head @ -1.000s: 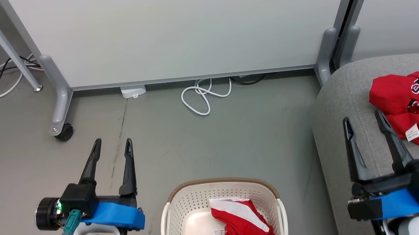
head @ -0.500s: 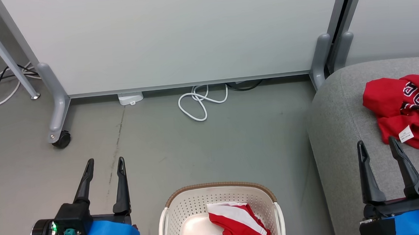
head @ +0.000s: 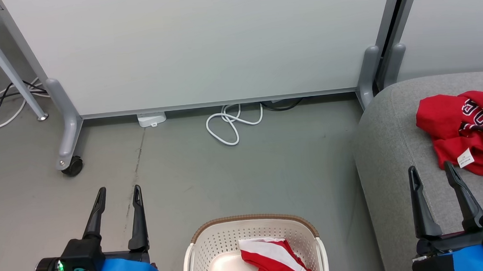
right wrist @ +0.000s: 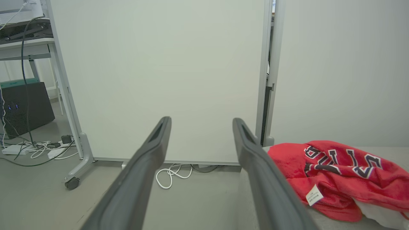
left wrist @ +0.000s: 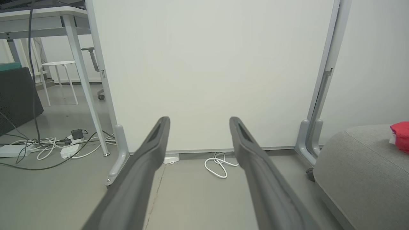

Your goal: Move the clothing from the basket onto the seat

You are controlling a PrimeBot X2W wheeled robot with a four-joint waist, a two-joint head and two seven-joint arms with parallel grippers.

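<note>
Head view's bottom centre shows cream perforated plastic basket (head: 252,217) holding red striped garment (head: 274,255); right wrist view shows lettered red garment (right wrist: 335,169) on grey upholstered seat (head: 393,143); left tool (head: 119,189), right tool (head: 429,166) released, lower in frame than earlier.

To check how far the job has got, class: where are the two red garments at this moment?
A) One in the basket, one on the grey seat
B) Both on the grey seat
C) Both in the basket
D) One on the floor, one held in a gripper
A: the striped garment lies in the basket, while the lettered garment lies on the seat.
</note>
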